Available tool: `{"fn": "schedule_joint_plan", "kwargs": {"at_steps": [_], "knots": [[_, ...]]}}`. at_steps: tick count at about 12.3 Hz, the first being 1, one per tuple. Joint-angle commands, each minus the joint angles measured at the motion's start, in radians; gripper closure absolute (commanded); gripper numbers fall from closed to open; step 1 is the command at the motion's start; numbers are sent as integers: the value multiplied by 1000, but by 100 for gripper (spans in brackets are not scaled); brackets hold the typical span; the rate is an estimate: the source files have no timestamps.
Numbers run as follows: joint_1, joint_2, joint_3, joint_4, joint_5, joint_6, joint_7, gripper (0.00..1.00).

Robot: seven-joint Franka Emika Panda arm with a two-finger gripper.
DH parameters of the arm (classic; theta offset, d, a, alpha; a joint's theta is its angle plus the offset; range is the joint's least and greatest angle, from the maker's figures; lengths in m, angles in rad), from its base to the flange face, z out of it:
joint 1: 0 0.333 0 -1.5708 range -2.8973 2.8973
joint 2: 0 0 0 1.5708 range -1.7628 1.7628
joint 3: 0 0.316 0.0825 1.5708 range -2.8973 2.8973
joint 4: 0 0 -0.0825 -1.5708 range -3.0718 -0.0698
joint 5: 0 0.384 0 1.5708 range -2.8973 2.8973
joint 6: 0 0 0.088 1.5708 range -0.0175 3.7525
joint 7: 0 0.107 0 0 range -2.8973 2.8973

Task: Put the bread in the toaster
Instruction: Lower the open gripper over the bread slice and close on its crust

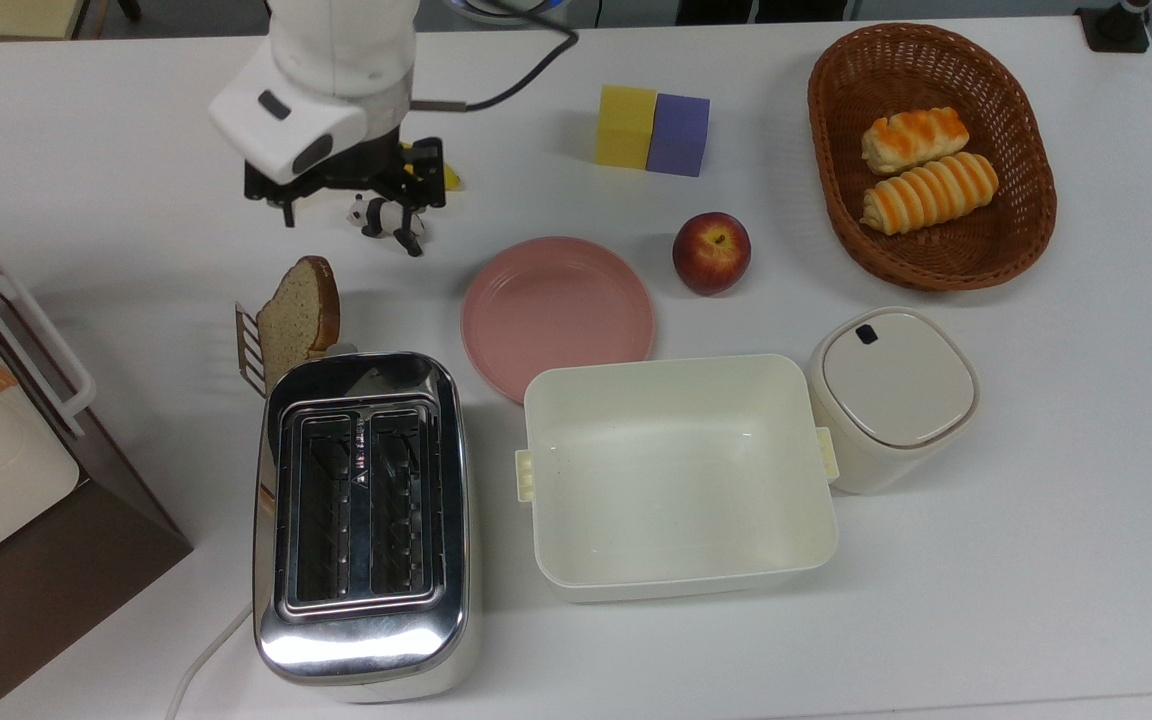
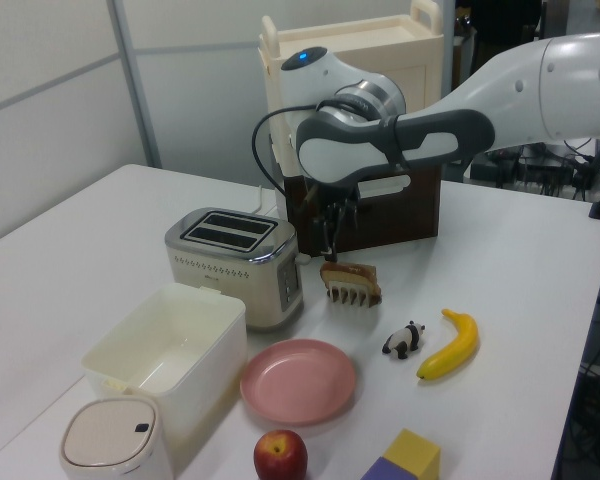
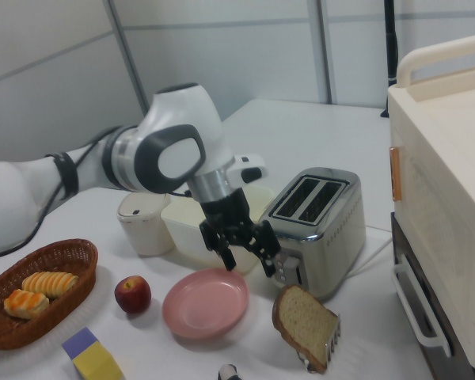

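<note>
The bread (image 1: 301,320), a brown speckled slice, stands on edge in a small rack just beyond the toaster's end in the top view. It also appears in the left view (image 2: 350,275) and the right view (image 3: 305,324). The chrome toaster (image 1: 361,520) has both slots empty. My gripper (image 1: 351,228) hangs open above the table, a little beyond the bread, its fingers spread wide with nothing between them. In the right view the gripper (image 3: 249,259) hovers above the pink plate's edge, in front of the toaster (image 3: 317,226).
A toy panda (image 1: 388,216) lies under the gripper and a banana (image 2: 450,345) beside it. A pink plate (image 1: 556,315), apple (image 1: 711,250), cream tub (image 1: 676,475) and lidded container (image 1: 891,395) sit to the top view's right. A brown cabinet (image 1: 26,560) stands at the top view's left.
</note>
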Motion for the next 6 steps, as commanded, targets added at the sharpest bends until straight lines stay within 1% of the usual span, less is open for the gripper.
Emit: {"fn": "schedule_joint_plan", "kwargs": {"at_steps": [1, 6], "knots": [[-11, 48, -6, -10, -44, 34, -6, 0], [-29, 95, -6, -19, -66, 104, -5, 0]]}}
